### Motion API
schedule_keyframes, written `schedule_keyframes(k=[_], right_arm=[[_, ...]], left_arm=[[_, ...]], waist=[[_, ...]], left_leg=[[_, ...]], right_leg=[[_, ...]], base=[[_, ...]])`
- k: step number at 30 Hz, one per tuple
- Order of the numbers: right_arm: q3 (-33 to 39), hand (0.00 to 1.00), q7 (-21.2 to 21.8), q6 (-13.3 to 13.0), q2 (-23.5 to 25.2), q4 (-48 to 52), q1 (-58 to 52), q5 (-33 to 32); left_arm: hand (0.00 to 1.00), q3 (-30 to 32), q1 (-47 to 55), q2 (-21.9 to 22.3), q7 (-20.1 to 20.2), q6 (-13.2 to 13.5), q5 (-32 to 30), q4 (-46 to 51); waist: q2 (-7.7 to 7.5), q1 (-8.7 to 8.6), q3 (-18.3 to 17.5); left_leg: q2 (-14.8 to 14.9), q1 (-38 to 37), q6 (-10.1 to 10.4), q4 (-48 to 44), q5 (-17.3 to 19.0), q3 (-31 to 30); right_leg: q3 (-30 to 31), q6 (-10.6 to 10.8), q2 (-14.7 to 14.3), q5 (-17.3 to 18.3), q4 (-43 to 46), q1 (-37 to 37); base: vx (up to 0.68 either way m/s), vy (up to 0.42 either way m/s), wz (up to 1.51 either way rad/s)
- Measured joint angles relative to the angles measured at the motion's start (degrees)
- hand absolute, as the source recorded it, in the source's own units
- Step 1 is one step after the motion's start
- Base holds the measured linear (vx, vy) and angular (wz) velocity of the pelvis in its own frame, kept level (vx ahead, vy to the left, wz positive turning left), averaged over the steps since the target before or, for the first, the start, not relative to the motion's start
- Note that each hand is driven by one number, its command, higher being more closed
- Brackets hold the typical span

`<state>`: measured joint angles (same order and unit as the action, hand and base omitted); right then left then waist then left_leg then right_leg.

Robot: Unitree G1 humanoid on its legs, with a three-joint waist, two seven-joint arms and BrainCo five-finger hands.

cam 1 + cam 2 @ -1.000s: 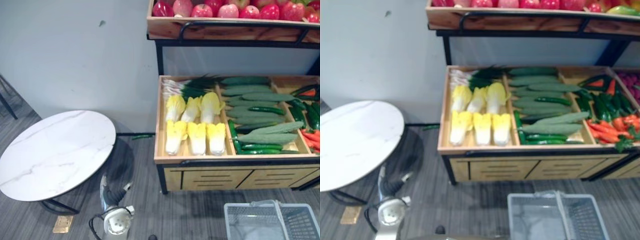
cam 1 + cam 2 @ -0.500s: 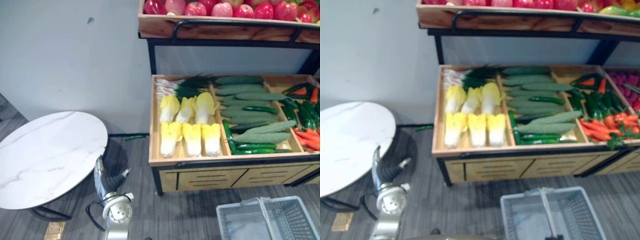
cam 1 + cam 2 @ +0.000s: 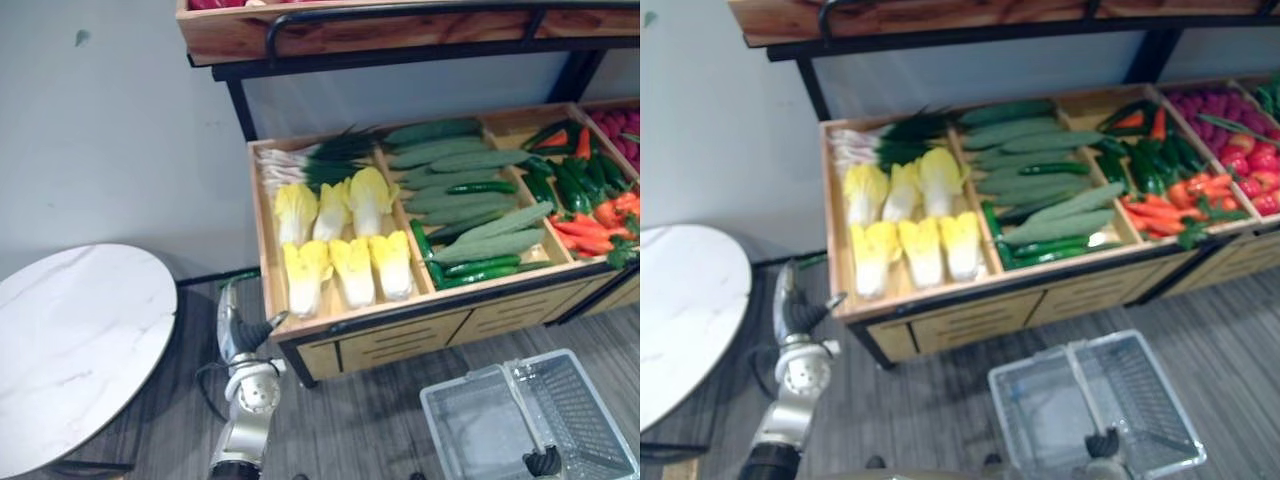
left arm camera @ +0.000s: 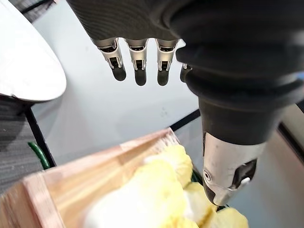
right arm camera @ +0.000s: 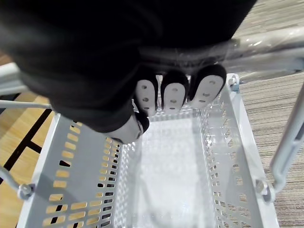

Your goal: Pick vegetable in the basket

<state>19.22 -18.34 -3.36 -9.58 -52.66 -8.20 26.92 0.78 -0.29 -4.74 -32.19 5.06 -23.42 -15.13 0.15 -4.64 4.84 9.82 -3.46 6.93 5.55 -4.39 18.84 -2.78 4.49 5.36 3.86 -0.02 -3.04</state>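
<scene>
A wooden crate [image 3: 345, 322] on a stand holds yellow cabbages [image 3: 345, 265], green onions [image 3: 320, 155], cucumbers [image 3: 465, 200], and peppers and carrots [image 3: 585, 200]. My left hand [image 3: 238, 335] is open with straight fingers, just off the crate's front left corner. In its wrist view the left hand [image 4: 138, 61] hovers beside the crate. A white plastic basket [image 3: 460, 385] with nothing in it sits low at the right. My right hand [image 5: 173, 95] is shut on the basket's handle [image 5: 270, 47]; it also shows at the lower edge of the left eye view [image 3: 543, 462].
A round white marble table [image 3: 70, 350] stands at the left, close to my left arm. An upper wooden shelf [image 3: 400, 25] on a black frame overhangs the crate. A grey wall runs behind. Striped grey floor [image 3: 370, 420] lies between crate and basket.
The whole picture has shifted, so the camera has moved. My left hand has come up and closer to the crate's front left corner. The basket shows more fully, at a new angle.
</scene>
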Motion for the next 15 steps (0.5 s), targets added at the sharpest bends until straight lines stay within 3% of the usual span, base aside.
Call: schedule_keyframes(k=[11, 15], right_arm=[[0.6, 1.0, -1.1, 0.1, 0.0, 0.0, -2.4, 0.0], [0.6, 1.0, -1.6, 0.1, 0.0, 0.0, -3.2, 0.0]], left_arm=[[0.0, -2.1, -2.0, 0.3, 0.0, -0.2, 0.9, -5.1], [0.0, 0.7, -3.6, 2.0, -2.9, -1.5, 3.3, -7.8]], waist=[[0.69, -0.07, 0.3], [0.68, -0.05, 0.4]], left_leg=[[0.2, 0.2, 0.1, 0.3, 0.7, 1.3], [0.2, 0.3, 0.1, 0.3, 0.7, 1.6]], right_leg=[[1.7, 0.8, -0.3, -1.4, -0.9, 1.2], [1.9, 0.8, -0.3, -1.5, -0.9, 1.5]], base=[[-0.06, 0.009, -0.09], [0.02, 0.002, -0.04]])
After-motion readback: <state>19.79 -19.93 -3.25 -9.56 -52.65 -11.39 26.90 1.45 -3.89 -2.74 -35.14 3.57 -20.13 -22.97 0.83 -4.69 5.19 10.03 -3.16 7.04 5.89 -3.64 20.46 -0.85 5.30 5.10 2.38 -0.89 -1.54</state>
